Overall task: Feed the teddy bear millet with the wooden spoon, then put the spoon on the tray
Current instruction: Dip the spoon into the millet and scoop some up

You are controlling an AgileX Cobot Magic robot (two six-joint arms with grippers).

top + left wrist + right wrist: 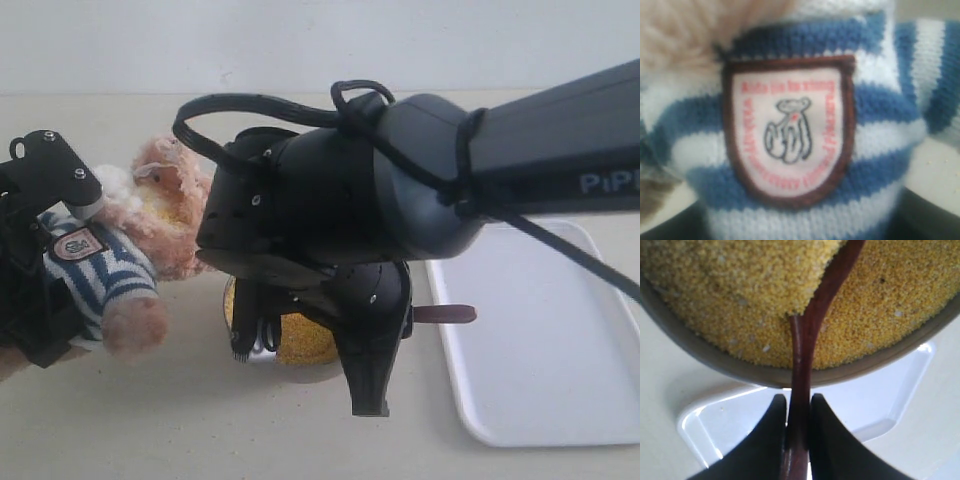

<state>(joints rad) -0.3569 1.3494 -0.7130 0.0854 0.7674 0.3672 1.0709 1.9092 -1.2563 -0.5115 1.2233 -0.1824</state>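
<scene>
Two grips: right pincer (797, 405) pinches the wooden spoon (811, 330), tip buried in millet (730, 285), while left pincer (50, 265) clasps the teddy bear (165, 205) at nine o'clock from the bowl (695, 347).

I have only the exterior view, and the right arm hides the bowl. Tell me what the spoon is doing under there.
Observer: In the right wrist view the right hand is shut on the handle of the wooden spoon.
Operator: Report its load.
Observer: Its scoop end carries a heap of millet, over the grains in the metal bowl.
Operator: Now the left wrist view.
Observer: It is filled by the badge on the teddy bear: a drawn bear ringed by red lettering.
</scene>
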